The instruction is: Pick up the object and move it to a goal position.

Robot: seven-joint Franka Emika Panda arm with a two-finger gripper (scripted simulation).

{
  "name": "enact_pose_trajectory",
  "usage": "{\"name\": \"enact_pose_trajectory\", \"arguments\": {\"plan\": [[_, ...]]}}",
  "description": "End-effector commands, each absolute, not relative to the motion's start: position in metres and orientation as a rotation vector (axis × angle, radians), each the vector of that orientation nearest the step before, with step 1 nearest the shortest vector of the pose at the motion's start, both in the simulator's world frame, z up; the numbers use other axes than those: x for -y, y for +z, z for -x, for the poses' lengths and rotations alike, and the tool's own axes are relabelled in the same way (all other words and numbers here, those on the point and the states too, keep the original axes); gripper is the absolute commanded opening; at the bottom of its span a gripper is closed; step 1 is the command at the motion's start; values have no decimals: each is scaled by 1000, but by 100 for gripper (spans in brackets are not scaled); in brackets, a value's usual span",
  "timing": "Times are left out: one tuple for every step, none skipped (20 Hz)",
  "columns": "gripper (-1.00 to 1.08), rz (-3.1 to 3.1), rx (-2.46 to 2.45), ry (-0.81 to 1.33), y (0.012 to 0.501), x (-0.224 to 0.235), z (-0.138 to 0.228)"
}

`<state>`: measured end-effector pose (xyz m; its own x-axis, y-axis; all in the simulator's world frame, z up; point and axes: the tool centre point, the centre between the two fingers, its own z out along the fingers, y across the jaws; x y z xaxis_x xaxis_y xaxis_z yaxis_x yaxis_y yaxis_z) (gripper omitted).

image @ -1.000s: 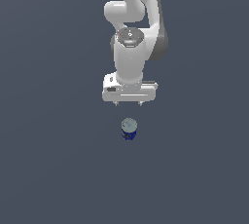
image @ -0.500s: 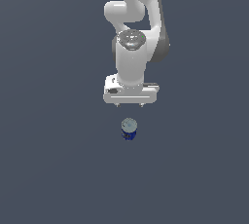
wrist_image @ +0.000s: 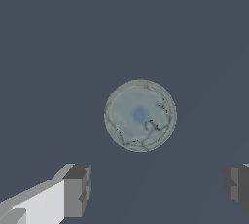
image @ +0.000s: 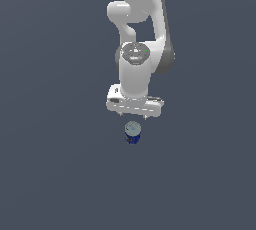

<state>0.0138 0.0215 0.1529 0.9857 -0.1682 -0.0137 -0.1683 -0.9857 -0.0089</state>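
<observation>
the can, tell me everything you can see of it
The can is a small upright cylinder with dark blue sides bearing blackish marks and a silver-grey, mottled round top. It stands alone on the plain grey floor, untouched, below the gripper, whose open jaws stand wider than it.

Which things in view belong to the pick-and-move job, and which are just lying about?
Belongs to the job:
- small blue can with silver-grey top, standing upright on the floor
- gripper, open, above the can, not touching it

Just lying about:
- nothing else; only the plain dark grey floor
</observation>
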Motion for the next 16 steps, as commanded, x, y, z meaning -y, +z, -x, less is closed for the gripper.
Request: {"name": "enact_pose_trajectory", "arguments": {"plan": [[100,3114,-350,16,146,-21,-22],[100,3111,-381,14,143,-21,-25],[100,3108,-410,12,140,-21,-28],[100,3106,-437,11,138,-21,-30],[100,3103,-462,9,136,-21,-32],[100,3100,-484,8,134,-21,-34],[100,3098,-504,6,132,-21,-36],[100,3095,-522,5,131,-21,-38],[100,3093,-538,4,129,-21,-39],[100,3091,-552,3,128,-21,-40],[100,3090,-564,2,127,-21,-42],[100,3088,-573,1,126,-21,-42],[100,3087,-580,1,125,-21,-43],[100,3086,-586,0,125,-21,-43],[100,3086,-589,0,124,-21,-44],[100,3086,-590,0,124,-21,-44]]}}
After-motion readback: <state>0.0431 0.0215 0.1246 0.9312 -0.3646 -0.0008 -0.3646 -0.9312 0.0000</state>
